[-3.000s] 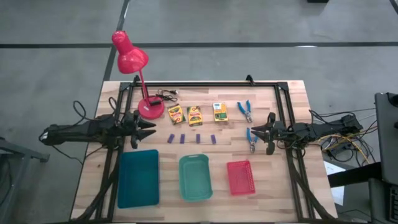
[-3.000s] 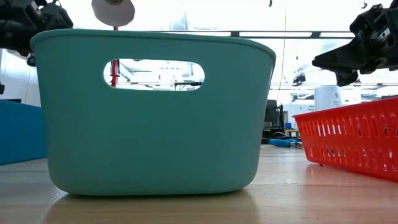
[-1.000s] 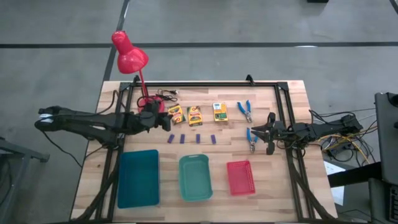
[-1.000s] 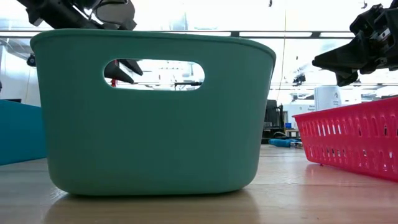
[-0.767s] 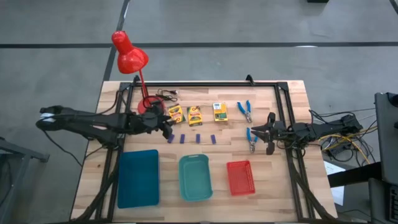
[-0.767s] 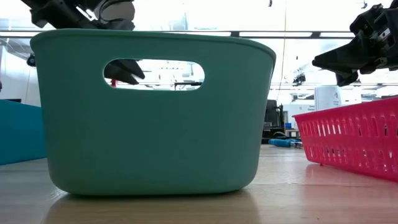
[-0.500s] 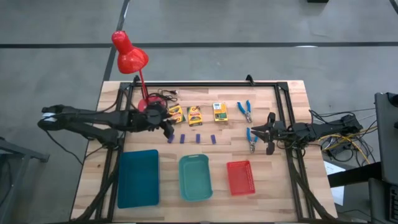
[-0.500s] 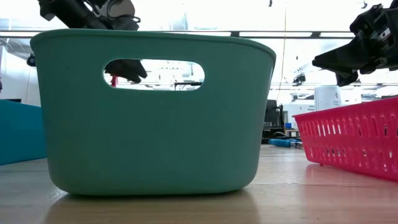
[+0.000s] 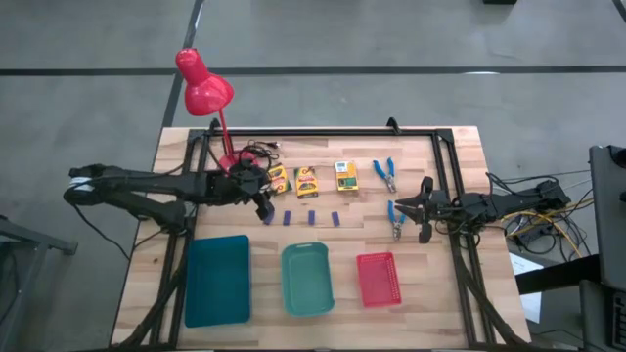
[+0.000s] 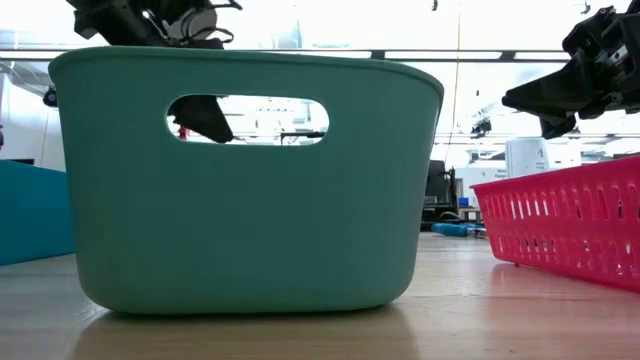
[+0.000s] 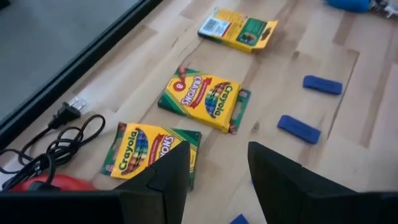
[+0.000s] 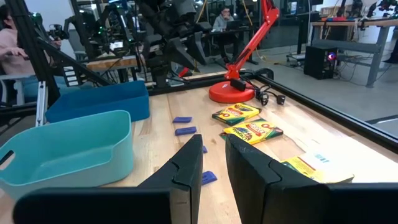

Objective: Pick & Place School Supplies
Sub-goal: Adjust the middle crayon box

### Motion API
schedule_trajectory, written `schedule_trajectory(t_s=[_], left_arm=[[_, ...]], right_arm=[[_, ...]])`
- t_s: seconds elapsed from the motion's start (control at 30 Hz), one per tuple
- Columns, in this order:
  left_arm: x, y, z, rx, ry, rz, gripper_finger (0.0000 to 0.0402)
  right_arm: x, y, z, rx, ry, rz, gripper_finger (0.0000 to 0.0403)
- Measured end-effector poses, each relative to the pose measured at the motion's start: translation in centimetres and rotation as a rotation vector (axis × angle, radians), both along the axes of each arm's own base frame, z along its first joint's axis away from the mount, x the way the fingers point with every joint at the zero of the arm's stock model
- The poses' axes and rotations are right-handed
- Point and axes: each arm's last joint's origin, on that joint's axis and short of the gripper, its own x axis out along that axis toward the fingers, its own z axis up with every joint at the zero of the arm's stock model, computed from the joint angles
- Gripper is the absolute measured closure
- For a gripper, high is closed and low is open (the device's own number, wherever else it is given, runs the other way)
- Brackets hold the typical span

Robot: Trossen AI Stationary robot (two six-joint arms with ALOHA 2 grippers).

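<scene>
Nothing is binned yet: left tool [image 9: 262, 202], fingers spread and empty, hovers above the nearest crayon box [image 11: 152, 147]; right tool [image 9: 423, 211] waits empty, fingers narrowly parted.

One camera looks straight down on my whole table [image 9: 460, 147]; another sits at tabletop level, close in front of the green tray [image 10: 250, 190]. My wrist cameras face each other across the crayon boxes [image 11: 205, 102], which both see.

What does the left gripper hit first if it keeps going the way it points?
Probably the nearest crayon box: the open left gripper points down at its edge beside the lamp base. The middle crayon box lies farther along. Depth is unclear, so it may meet the bare table beside it.
</scene>
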Motion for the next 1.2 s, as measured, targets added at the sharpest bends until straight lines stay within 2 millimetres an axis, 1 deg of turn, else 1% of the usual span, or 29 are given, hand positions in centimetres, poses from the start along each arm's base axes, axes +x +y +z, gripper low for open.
schedule_trajectory(t_s=[0.13,0.2,0.3,0.4,0.5,0.6,0.67,0.73,0.83,0.93,1.1,1.13,1.2], left_arm=[[0.2,1.0,-0.5,-0.024,0.032,-0.009,0.0234],[0.3,1.4,-0.8,-0.069,0.037,-0.036,0.0234],[0.4,1.9,-1.0,-0.156,0.023,-0.089,0.0234],[0.5,2.1,-1.1,-0.169,0.019,-0.103,0.0234],[0.8,2.2,-0.6,-0.150,-0.033,-0.108,0.0234],[1.2,2.3,0.1,-0.145,-0.126,-0.099,0.0234],[1.4,2.3,0.4,-0.162,-0.175,-0.079,0.0234],[1.5,2.4,0.5,-0.190,-0.210,-0.031,0.0234],[1.2,2.5,0.4,-0.190,-0.208,0.071,0.0234],[0.4,2.6,0.1,-0.197,-0.167,0.170,0.0234],[-1.1,2.3,-0.1,-0.399,-0.198,0.391,0.0234],[-1.3,2.2,-0.1,-0.450,-0.215,0.438,0.0234],[-1.6,2.2,-0.1,-0.534,-0.247,0.516,0.0234]], right_arm=[[0.0,0.0,0.0,0.000,0.000,0.000,0.0335],[0.0,0.0,0.0,-0.005,0.001,-0.004,0.0335],[0.0,-0.1,0.0,-0.037,0.006,-0.029,0.0335],[0.0,-0.1,0.0,-0.085,0.015,-0.044,0.0335],[0.0,-0.2,0.0,-0.148,0.029,-0.055,0.0335],[-0.1,-0.3,0.0,-0.256,0.057,-0.099,0.0335],[-0.1,-0.3,0.1,-0.323,0.070,-0.093,0.0335],[-0.1,-0.3,0.1,-0.342,0.074,-0.085,0.0335],[0.0,-0.1,0.2,-0.198,0.018,-0.040,0.0335],[-0.1,-0.4,0.6,-0.068,-0.041,-0.124,0.0335],[-0.4,-0.8,2.3,0.344,-0.332,-0.257,0.0335],[-0.5,-0.9,2.6,0.407,-0.381,-0.264,0.0335],[-0.6,-0.9,3.0,0.460,-0.428,-0.255,0.0335]])
